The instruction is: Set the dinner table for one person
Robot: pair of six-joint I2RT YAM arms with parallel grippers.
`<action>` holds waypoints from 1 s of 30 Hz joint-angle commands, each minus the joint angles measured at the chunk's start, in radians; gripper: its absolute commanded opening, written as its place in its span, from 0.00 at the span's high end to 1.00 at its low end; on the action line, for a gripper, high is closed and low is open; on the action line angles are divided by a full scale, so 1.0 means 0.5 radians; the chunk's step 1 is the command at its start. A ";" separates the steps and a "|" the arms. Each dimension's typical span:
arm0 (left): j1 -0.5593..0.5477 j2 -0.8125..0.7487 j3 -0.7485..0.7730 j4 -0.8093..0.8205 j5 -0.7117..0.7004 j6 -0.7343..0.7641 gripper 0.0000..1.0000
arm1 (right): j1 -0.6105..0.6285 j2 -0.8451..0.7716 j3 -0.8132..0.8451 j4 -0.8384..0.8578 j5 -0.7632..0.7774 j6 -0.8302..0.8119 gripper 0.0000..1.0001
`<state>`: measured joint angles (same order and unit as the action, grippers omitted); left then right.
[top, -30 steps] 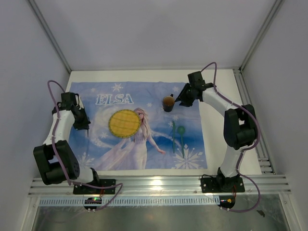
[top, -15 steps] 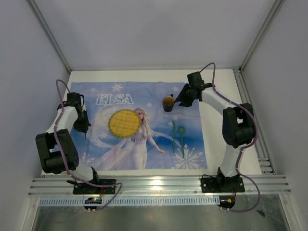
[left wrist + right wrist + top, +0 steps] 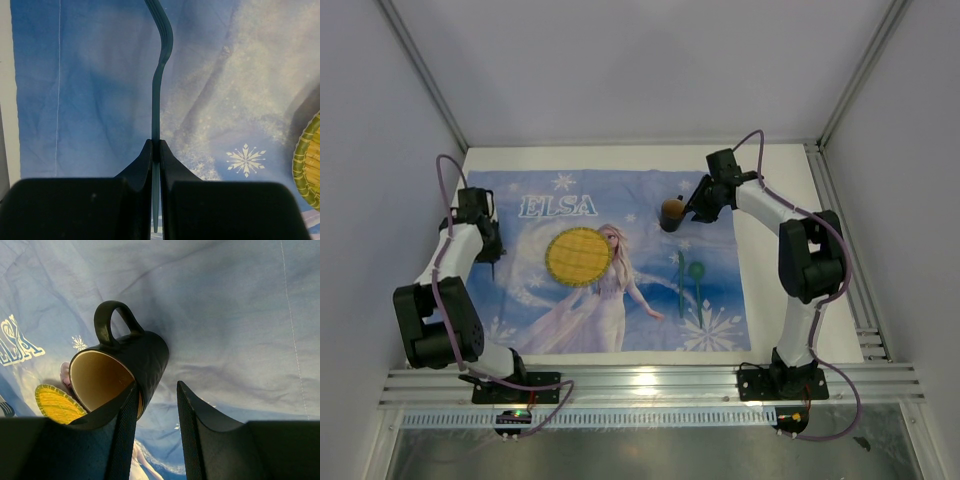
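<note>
White matte worktop (image 3: 620, 158) fills the centre of the overhead view. A silver rail (image 3: 650, 385) runs along its lower edge, with both arm bases bolted there. Bare strips show at the top and right.

A blue ELSA cloth (image 3: 570, 320) is spread flat over most of it.

On the cloth:
- Round yellow woven plate (image 3: 578, 256), centre-left.
- A green spoon (image 3: 697, 272) and a slim green utensil (image 3: 680, 285) lie side by side at centre-right, close but apart.
- Dark mug (image 3: 670, 212) with a pale yellow inside, at the cloth's upper right.

At the cloth's left edge, the left gripper (image 3: 155, 145) has its jaws pinched tight on the handle of a teal fork (image 3: 160, 75). The fork runs straight ahead over the cloth, its head cut off by the top of the frame. Cannot tell whether it touches the cloth.

At the mug, the right gripper (image 3: 157, 387) has its jaws partly open, straddling the rim. The finger at picture left crosses the mug's mouth. The other stands outside the wall, with a strip of cloth showing between. The mug handle points away from the jaws. The mug is not gripped.
</note>
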<state>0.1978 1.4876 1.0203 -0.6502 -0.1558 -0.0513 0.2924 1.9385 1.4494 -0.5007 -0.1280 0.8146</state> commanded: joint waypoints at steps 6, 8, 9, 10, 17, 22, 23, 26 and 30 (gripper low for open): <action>-0.156 0.114 -0.065 0.125 -0.145 0.063 1.00 | -0.005 0.022 -0.012 0.069 0.023 0.034 0.60; -0.165 0.123 -0.068 0.138 -0.167 0.057 1.00 | -0.002 0.019 -0.021 0.075 0.023 0.031 0.60; -0.165 0.120 -0.074 0.141 -0.173 0.057 1.00 | -0.002 0.022 -0.021 0.072 0.026 0.021 0.60; -0.165 0.111 -0.083 0.150 -0.179 0.060 1.00 | -0.005 0.022 -0.021 0.066 0.035 0.012 0.60; -0.165 0.081 -0.148 0.190 -0.222 0.050 1.00 | -0.002 0.044 0.010 0.035 0.038 -0.012 0.60; -0.165 0.081 -0.132 0.159 -0.225 0.041 1.00 | -0.002 0.047 0.010 0.029 0.044 -0.025 0.60; -0.165 0.084 -0.129 0.156 -0.222 0.041 1.00 | -0.002 0.056 0.007 0.029 0.041 -0.022 0.60; -0.165 0.090 -0.102 0.119 -0.216 0.026 1.00 | -0.005 0.065 0.007 0.029 0.035 -0.028 0.60; -0.165 0.096 -0.071 0.083 -0.213 0.008 1.00 | -0.002 0.078 0.007 0.029 0.032 -0.031 0.60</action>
<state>0.1135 1.5490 0.9482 -0.5983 -0.2516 -0.0429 0.2924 1.9667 1.4414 -0.4873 -0.1257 0.8143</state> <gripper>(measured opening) 0.022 0.402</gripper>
